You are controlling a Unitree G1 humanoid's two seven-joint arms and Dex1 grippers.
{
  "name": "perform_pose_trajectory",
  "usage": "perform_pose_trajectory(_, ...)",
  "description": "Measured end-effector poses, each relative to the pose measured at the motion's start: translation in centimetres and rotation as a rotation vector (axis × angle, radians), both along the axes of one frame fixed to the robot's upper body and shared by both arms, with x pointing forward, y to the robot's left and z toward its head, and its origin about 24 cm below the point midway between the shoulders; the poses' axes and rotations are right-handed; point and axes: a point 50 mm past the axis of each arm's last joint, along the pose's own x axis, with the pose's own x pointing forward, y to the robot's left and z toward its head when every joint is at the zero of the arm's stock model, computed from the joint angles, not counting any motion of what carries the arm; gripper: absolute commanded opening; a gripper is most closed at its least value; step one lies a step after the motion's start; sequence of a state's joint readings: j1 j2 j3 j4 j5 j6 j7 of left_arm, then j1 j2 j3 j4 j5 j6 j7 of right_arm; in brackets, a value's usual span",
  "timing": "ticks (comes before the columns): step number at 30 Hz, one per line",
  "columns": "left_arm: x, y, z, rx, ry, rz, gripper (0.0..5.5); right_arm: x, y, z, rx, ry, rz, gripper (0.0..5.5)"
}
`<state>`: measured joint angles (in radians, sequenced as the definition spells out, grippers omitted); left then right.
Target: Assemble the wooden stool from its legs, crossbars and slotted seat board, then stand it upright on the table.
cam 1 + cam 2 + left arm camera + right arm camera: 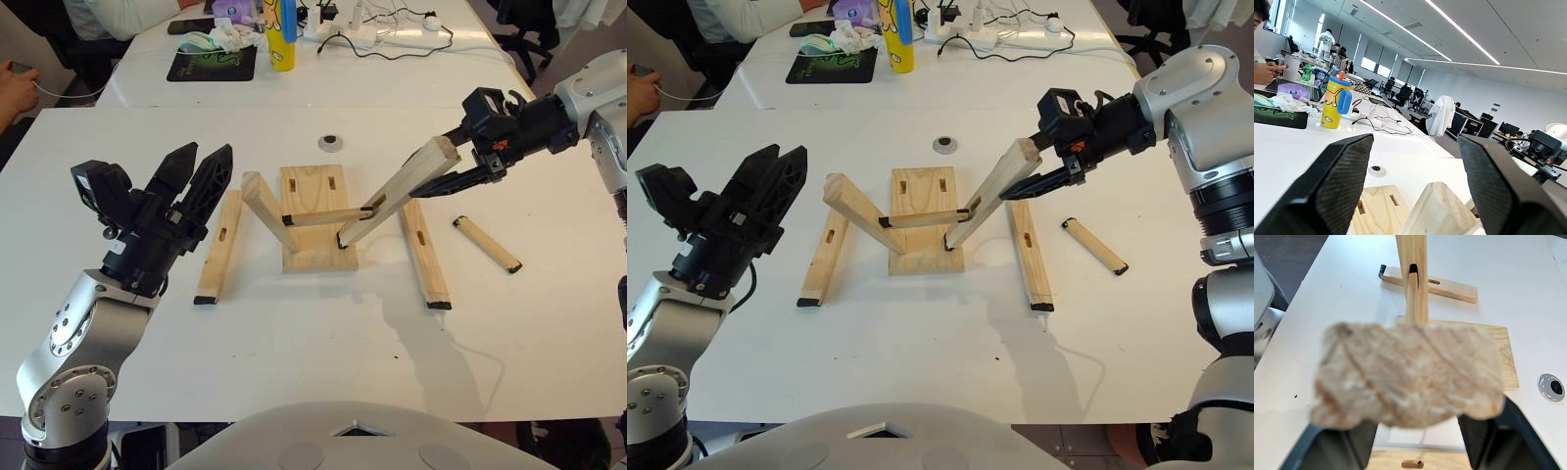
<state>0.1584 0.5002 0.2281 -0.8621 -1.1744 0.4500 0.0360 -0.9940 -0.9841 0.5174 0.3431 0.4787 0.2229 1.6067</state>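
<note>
Now the right hand [423, 179] grips one tilted leg [384, 209].

near end of leg [1408, 374] blurred.

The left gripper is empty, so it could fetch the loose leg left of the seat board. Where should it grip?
Probably mid-length on the loose leg, from straight above, left gripper closing across its narrow width: it lies flat with both long sides clear.
</note>
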Motion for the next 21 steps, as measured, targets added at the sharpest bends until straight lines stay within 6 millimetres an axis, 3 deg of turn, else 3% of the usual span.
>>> perform_pose_trajectory(6, -0.1, -0.1, 0.1, 0.001, -0.008, 0.005, 3.18, -0.2, 0.1, 0.0, -0.019, 0.007, -0.011, 2.06)
perform_pose_trajectory(15, -0.2, -0.1, 0.1, -0.006, -0.009, 0.009, 3.18, 0.5, -1.3, -1.1, -0.041, 0.106, -0.127, 2.06)
perform_pose_trajectory(21, -0.2, -0.2, 0.1, -0.004, -0.012, 0.009, 3.18, -0.1, -1.2, -0.8, -0.129, 0.022, -0.069, 2.06)
